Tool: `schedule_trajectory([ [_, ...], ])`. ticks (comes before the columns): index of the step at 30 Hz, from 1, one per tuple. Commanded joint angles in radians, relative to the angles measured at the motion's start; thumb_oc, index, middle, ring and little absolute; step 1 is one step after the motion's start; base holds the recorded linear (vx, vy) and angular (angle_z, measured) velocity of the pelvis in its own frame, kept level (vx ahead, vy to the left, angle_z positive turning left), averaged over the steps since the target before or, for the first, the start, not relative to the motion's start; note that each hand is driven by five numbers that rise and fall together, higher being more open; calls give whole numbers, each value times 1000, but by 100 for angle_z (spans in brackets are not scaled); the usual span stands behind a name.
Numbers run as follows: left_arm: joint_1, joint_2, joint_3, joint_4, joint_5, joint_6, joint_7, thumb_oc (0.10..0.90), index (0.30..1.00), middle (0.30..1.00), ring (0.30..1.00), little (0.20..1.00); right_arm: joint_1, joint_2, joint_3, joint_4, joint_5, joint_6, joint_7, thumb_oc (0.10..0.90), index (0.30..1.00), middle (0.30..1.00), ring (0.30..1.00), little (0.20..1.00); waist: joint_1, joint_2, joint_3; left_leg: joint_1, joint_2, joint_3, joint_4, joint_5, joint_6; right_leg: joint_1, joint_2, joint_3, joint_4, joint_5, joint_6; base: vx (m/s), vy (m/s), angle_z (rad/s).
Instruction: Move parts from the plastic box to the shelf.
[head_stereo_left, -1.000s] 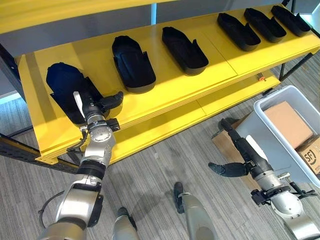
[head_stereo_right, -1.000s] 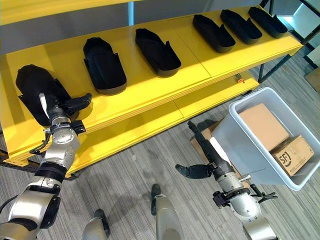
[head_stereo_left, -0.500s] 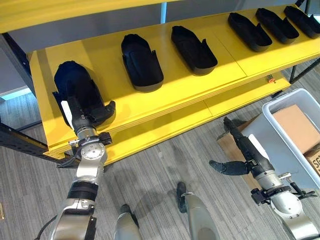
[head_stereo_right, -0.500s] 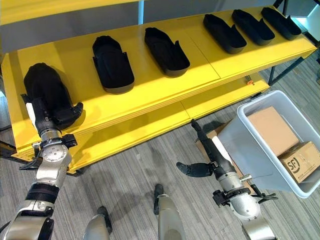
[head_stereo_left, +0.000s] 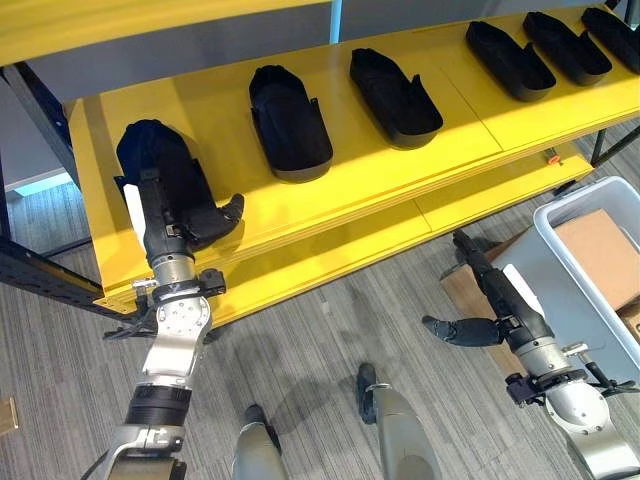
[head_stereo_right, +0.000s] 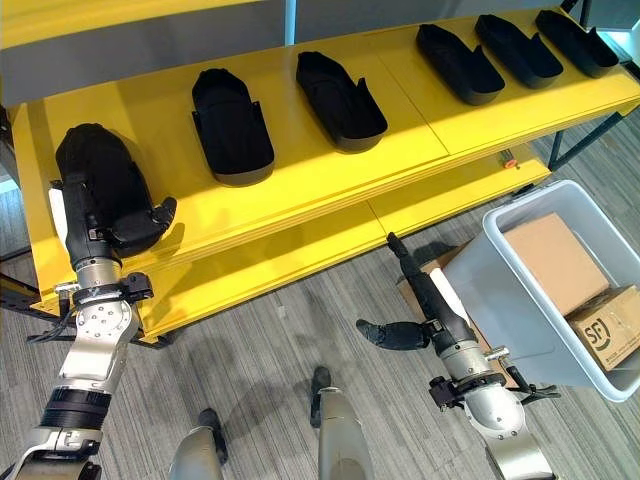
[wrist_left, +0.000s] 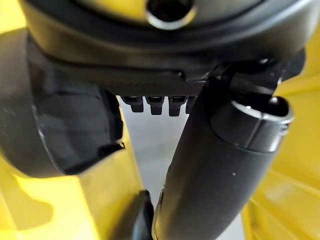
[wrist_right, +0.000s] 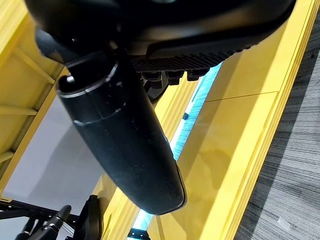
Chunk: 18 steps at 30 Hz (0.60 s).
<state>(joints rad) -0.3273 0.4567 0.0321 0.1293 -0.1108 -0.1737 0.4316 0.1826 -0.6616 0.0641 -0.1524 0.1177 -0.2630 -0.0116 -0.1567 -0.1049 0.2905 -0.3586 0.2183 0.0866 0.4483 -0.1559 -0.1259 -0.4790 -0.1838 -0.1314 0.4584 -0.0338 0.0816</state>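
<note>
At the far left of the yellow shelf (head_stereo_left: 400, 165) lies a black part (head_stereo_left: 160, 180), and the left hand (head_stereo_left: 170, 215) is right on it: the fingers reach up along the part's left side while the thumb sticks out past its near right corner. From where I stand the fingers look fairly straight, laid against the part rather than wrapped round it, so the hand is resting on it with no real grip; the left wrist view is too close and dark to settle it further.

Along the shelf to the right sit five more black parts, all apart from each other: a second part (head_stereo_left: 290, 120) just right of the first, a third part (head_stereo_left: 395, 90) near the shelf's middle, then a fourth part (head_stereo_left: 510, 60), a fifth part (head_stereo_left: 567, 45) and a sixth part (head_stereo_left: 615, 25) close together at the shelf's right end.

Below the shelf's right end, over the floor, the right hand (head_stereo_left: 485, 310) hangs with straight fingers and thumb spread wide to the left, holding nothing. It is just left of the grey box (head_stereo_left: 560, 215), which stands on the floor and holds a cardboard carton (head_stereo_left: 600, 255). A flat piece of cardboard (head_stereo_left: 462, 295) lies by the box under the right hand
</note>
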Motion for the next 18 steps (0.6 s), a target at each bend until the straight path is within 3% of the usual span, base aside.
schedule_trajectory([
  [1, -18, 64, -10, -133, 32, -143, -17, 900, 1000, 1000, 1000, 1000, -39, -13, -86, -97, -12, -98, -13, 900, 1000, 1000, 1000, 1000, 1, 3, -74, -13, -17, -35, -9, 20, 40, 66, 4, 53, -85, 64, 38, 0, 0, 0],
  [11, 215, 143, 34, -335, 262, -117, -97, 900, 1000, 1000, 1000, 1000, -23, -2, -110, -111, -16, -103, 1, 900, 1000, 1000, 1000, 1000, 20, 8, -65, -14, -20, -41, -12, 22, 43, 65, 5, 51, -83, 60, 39, -3, -2, 1],
  [15, 501, 249, 125, -520, 407, -149, -196, 900, 1000, 1000, 1000, 1000, 0, -12, -132, -132, -14, -106, 16, 900, 1000, 1000, 1000, 1000, 44, 15, -48, -18, -25, -47, -10, 21, 48, 68, 2, 43, -77, 54, 40, -1, -25, 7],
  [18, 580, 264, 138, -568, 396, -159, -229, 900, 1000, 1000, 1000, 1000, 5, -16, -136, -133, -16, -103, 18, 900, 1000, 1000, 1000, 1000, 52, 18, -45, -20, -30, -51, -17, 25, 50, 67, -2, 41, -80, 57, 40, 1, -16, 7],
])
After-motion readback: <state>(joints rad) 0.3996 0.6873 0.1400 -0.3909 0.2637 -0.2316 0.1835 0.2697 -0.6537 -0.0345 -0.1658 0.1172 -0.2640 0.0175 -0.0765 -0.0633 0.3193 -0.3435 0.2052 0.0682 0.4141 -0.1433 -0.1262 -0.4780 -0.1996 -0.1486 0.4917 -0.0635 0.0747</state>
